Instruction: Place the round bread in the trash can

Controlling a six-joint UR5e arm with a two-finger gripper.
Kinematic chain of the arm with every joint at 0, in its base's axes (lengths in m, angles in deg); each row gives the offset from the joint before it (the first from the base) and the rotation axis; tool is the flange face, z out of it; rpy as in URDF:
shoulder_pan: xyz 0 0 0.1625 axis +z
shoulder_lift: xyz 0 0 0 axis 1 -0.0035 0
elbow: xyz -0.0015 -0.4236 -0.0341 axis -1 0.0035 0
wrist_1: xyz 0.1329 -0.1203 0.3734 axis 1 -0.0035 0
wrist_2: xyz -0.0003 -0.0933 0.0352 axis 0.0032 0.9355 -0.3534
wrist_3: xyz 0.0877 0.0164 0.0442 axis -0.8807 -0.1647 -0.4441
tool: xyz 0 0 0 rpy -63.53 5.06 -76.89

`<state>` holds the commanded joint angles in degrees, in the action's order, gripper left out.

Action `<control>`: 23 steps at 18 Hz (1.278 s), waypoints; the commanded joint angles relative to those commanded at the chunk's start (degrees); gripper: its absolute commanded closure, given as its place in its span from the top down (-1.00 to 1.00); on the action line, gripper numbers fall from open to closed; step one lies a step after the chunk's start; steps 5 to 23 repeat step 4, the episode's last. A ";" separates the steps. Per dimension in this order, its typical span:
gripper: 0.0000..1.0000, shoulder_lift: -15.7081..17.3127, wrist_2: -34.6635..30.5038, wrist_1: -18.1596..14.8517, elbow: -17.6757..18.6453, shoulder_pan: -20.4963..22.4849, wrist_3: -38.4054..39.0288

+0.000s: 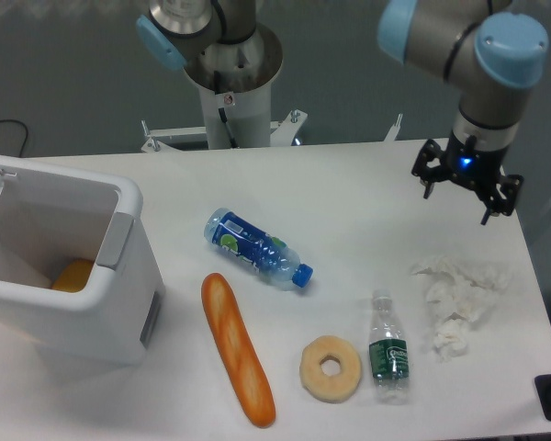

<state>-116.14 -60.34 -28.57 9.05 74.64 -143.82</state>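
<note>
The white trash can [119, 303] stands at the left of the table with its top open. Inside it, low on the right, lies the round bread [73, 275], of which only an orange-yellow lobe shows. My gripper [456, 207] hangs open and empty above the table's far right side, well away from the can. Its dark fingers [426, 182] point down, above the crumpled tissue.
On the table lie a blue-labelled bottle [255, 249], a long baguette [237, 349], a pale ring-shaped bread [331, 368], a small green-labelled bottle [388, 347] and crumpled white tissue [459, 303]. The arm's base column [230, 92] stands behind the table.
</note>
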 joint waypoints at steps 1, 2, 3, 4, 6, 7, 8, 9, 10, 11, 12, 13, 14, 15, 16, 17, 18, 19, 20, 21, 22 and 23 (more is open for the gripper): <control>1.00 -0.18 -0.09 0.00 -0.17 0.01 0.00; 1.00 -0.27 -0.09 0.00 -0.18 0.01 0.00; 1.00 -0.18 0.09 0.00 -0.18 0.18 0.00; 1.00 -0.18 0.26 0.00 -0.18 0.36 0.00; 1.00 -0.18 0.26 0.00 -0.18 0.36 0.00; 1.00 -0.18 0.26 0.00 -0.18 0.36 0.00; 1.00 -0.18 0.26 0.00 -0.18 0.36 0.00; 1.00 -0.18 0.26 0.00 -0.18 0.36 0.00; 1.00 -0.18 0.26 0.00 -0.18 0.36 0.00; 1.00 -0.18 0.26 0.00 -0.18 0.36 0.00; 1.00 -0.18 0.26 0.00 -0.18 0.36 0.00; 1.00 -0.18 0.26 0.00 -0.18 0.36 0.00; 1.00 -0.18 0.26 0.00 -0.18 0.36 0.00; 1.00 -0.18 0.26 0.00 -0.18 0.36 0.00; 1.00 -0.18 0.26 0.00 -0.18 0.36 0.00; 1.00 -0.18 0.26 0.00 -0.18 0.36 0.00; 1.00 -0.18 0.26 0.00 -0.18 0.36 0.00; 1.00 -0.18 0.26 0.00 -0.18 0.36 0.00; 1.00 -0.18 0.26 0.00 -0.18 0.36 0.00; 1.00 -0.18 0.26 0.00 -0.18 0.36 0.00; 1.00 -0.18 0.26 0.00 -0.18 0.36 0.00; 1.00 -0.18 0.26 0.00 -0.18 0.36 0.00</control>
